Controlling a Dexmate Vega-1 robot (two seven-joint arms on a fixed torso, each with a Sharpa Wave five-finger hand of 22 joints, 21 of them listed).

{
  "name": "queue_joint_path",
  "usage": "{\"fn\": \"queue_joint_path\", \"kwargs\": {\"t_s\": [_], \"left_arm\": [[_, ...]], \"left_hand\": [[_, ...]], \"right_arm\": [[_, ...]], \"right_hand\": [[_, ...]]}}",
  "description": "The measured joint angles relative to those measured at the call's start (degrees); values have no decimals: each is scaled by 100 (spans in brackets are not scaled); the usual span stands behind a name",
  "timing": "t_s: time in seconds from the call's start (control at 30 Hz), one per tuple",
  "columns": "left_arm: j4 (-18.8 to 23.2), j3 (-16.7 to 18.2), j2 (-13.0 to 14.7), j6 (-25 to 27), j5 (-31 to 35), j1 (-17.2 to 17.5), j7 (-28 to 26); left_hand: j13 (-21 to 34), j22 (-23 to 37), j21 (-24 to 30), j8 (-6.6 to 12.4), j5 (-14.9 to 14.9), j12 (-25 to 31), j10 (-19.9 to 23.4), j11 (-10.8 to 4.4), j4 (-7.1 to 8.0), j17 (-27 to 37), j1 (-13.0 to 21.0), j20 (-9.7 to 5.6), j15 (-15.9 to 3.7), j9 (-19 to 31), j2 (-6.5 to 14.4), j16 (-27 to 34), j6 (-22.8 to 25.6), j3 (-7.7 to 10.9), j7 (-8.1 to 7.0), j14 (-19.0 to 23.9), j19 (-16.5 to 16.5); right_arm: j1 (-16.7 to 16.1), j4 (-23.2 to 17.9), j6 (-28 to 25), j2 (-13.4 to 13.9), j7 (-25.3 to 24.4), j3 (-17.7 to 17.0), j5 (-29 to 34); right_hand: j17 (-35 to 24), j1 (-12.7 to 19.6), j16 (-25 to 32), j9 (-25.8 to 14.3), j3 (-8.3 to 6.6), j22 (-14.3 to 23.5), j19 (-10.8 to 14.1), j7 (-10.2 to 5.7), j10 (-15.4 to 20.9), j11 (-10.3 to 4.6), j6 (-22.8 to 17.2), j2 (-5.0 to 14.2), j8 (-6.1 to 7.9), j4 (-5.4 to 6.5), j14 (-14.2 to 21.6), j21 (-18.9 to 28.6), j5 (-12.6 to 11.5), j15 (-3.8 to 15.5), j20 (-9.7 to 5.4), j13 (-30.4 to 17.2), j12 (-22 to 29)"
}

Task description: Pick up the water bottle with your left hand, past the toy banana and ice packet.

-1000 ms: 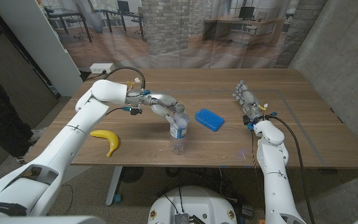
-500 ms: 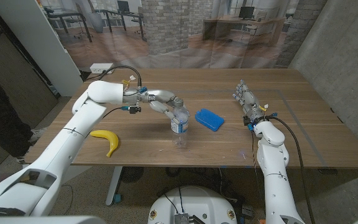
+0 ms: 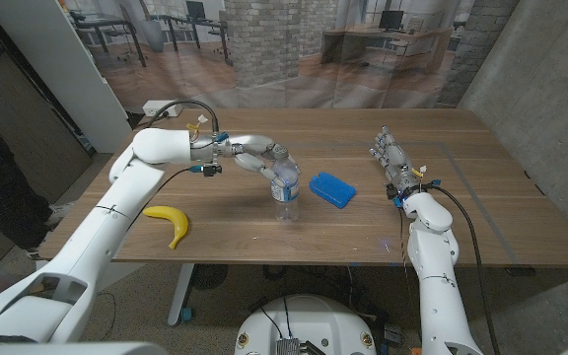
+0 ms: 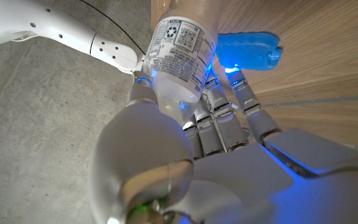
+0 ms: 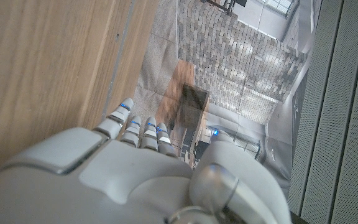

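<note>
A clear water bottle [image 3: 285,197] with a white label is upright in the air above the table's middle, and my left hand [image 3: 260,159] grips it around its upper part. The left wrist view has the fingers [image 4: 219,118] wrapped about the bottle [image 4: 179,46], its label facing the camera. A blue ice packet [image 3: 331,189] lies just right of the bottle, also blue beyond it [image 4: 247,50] from the wrist. The yellow toy banana [image 3: 171,223] lies near the front left edge. My right hand [image 3: 390,158] holds nothing at the right side, fingers straight.
The wooden table [image 3: 481,197] stretches bare to the right, with a faint taped outline. A white power strip [image 3: 161,106] sits at the back left corner. My right forearm [image 4: 55,28] crosses the left wrist view. Behind the table is a fabric backdrop printed with an office.
The left hand and the bottle it grips have shifted upward and slightly farther back in the picture. The right hand, banana and ice packet have stayed put.
</note>
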State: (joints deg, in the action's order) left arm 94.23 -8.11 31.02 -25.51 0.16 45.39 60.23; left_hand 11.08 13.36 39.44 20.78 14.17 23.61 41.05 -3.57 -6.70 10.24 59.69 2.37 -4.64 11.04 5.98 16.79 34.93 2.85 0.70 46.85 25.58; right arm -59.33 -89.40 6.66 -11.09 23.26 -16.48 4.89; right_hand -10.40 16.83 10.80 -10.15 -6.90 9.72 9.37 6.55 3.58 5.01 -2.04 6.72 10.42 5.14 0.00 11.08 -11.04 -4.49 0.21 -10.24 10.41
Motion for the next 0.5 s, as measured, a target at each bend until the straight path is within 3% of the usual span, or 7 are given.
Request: {"fn": "queue_joint_path", "kwargs": {"t_s": [0.5], "left_arm": [[9,168,-116,-155,-20,25,-315]], "left_hand": [[27,-6,44,-66,-43,-83,10,6,24,11,0,0,-19,31,0,-87,0,72,0,19,0]], "right_arm": [[13,36,18,13,6,-9,-27]], "right_hand": [[0,0,0,0,0,0,0,0,0,0,0,0,0,0,0,0,0,0,0,0,0]]}}
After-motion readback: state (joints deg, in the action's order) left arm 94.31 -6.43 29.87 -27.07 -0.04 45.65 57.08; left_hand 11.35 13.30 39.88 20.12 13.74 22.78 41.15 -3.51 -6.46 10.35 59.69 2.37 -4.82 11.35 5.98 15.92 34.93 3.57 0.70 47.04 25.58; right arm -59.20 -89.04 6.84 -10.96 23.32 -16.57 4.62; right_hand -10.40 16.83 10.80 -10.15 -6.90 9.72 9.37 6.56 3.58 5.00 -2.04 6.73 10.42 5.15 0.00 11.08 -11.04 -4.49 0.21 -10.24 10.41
